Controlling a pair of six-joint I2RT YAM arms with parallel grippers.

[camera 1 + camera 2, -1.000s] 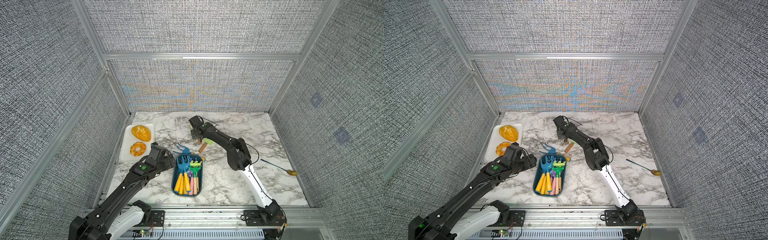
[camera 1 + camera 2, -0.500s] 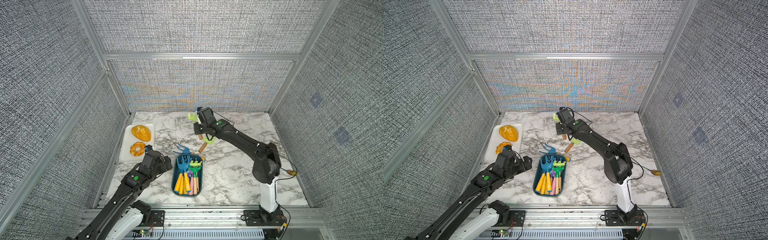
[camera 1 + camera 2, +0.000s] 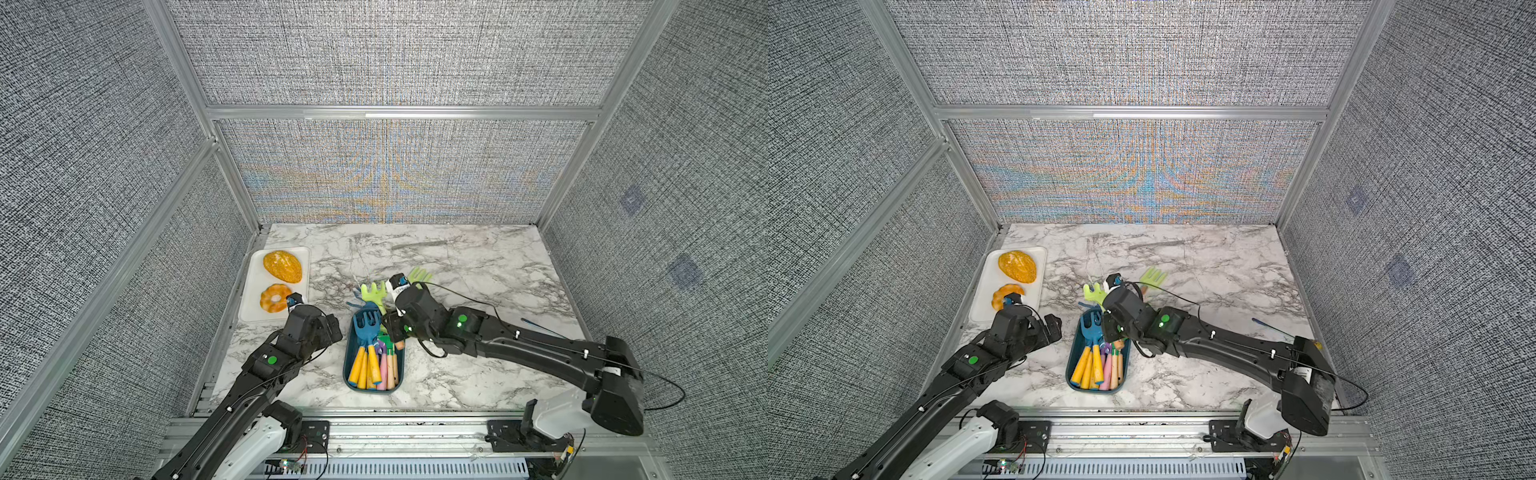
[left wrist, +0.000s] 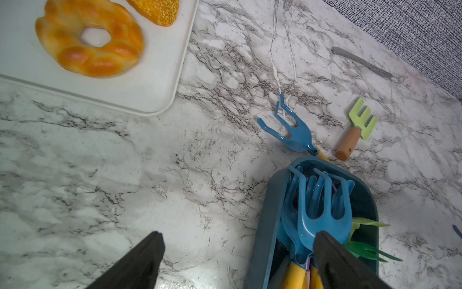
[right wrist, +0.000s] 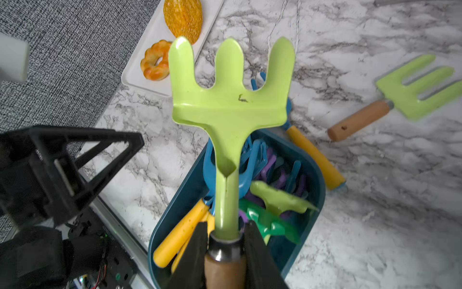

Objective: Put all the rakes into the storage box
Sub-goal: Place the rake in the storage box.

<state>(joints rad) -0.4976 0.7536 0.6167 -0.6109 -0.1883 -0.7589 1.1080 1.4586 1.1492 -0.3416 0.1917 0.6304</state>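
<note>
Robot lab test cell. Walled in round left pincer (image 4: 240, 235) and right pincer (image 5: 226, 230) by grey woven panels (image 3: 374, 54) on aluminium framing (image 3: 403, 112). Marble-print tabletop (image 3: 478, 266) below both. Behind them, slotted rail (image 3: 415, 426) with arm bases (image 3: 552, 419) bolted on, bare wiring (image 3: 307, 446).

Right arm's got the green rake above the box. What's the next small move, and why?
Probably draw the rake back along the storage box toward the robot before lowering: the right gripper is shut on its handle, but the green head seems to overhang the box's far rim.
</note>
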